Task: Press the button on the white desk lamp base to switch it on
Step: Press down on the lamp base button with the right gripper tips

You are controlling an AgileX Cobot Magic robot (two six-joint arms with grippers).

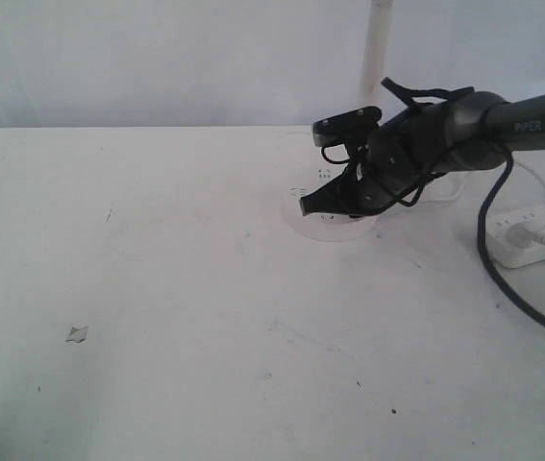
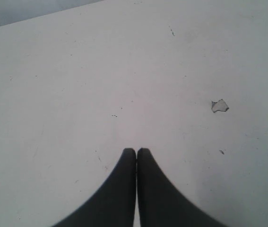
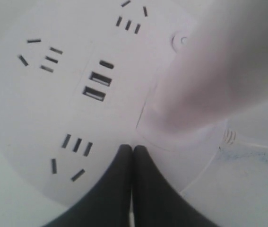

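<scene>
White on white on white, so it takes some squinting. The surface (image 1: 157, 288) is the biggest thing going. The lamp base (image 3: 39, 118) sits toward its back, a round flat puck with the stem (image 1: 378, 58) rising off it.

The right arm comes in over the lamp base from the power strip (image 1: 532, 235) side. The right gripper (image 3: 132, 150) has its two fingers pressed together with nothing between them. My guess is that's on purpose: pinched shut, they make one blunt tip, which is what you want for poking a switch rather than grabbing something. The tip hangs low over the top of the lamp base, right by the foot of the stem. I can't tell if it's touching the plastic.

The left gripper (image 2: 136, 152) is well away from the lamp base, over bare surface. Its fingers are also closed on nothing, and it looks parked so it's out of the way.

Smaller stuff: the USB ports (image 3: 97, 85) sit in the middle of the lamp base with socket slots around them. The button (image 3: 181, 41) is a tiny faint circle on top of the lamp base, tucked right beside the stem. It's clearly apart from the tip, so I'd say the press hasn't landed yet. The tip needs to slide along the stem to reach it without bumping the stem.

Last, there's a little torn scrap (image 2: 220, 105) lying far from the lamp base.
</scene>
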